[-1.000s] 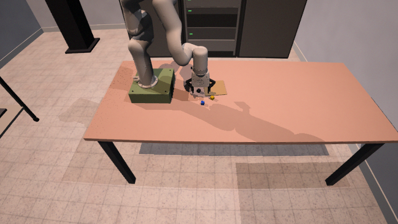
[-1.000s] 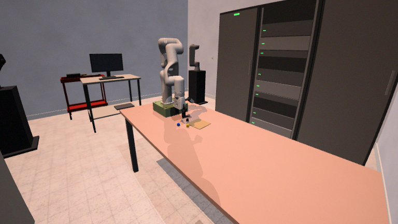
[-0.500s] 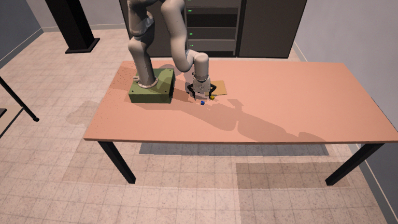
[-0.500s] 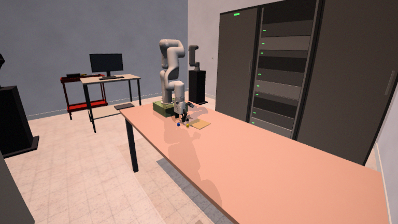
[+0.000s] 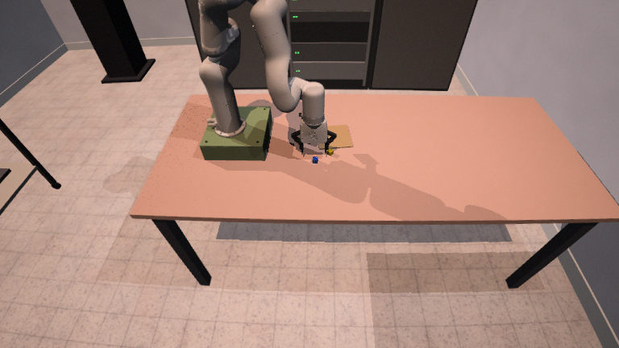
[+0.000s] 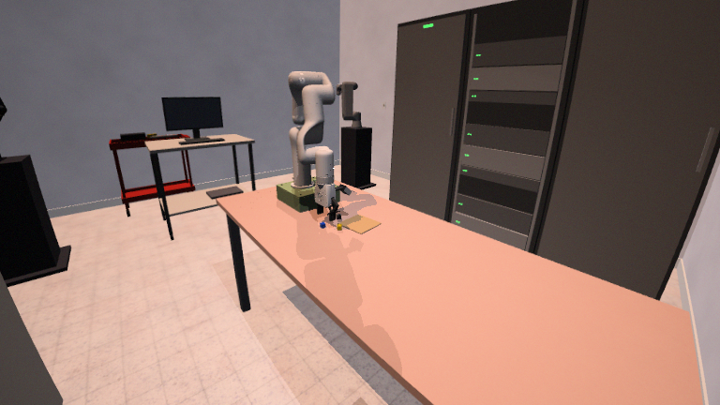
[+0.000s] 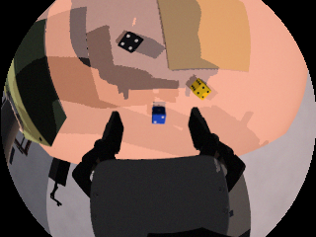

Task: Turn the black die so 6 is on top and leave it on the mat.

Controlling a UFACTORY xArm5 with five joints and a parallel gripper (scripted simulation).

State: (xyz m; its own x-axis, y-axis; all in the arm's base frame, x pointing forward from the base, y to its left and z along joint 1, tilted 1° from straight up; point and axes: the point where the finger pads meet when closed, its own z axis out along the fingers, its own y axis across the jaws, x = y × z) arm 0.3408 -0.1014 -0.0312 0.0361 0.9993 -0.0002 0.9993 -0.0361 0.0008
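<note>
The black die lies on the bare table just left of the tan mat, apart from it; its top face shows white pips that I cannot read for sure. My gripper is open and empty, low over the table, with the black die a little ahead of the fingers. In the top and exterior views the gripper hides the black die. A blue die lies between the fingertips in the wrist view. A yellow die lies at the mat's near corner.
The arm's green base block stands close on the left. The pink table stretches far to the right. Dark server cabinets stand behind the table.
</note>
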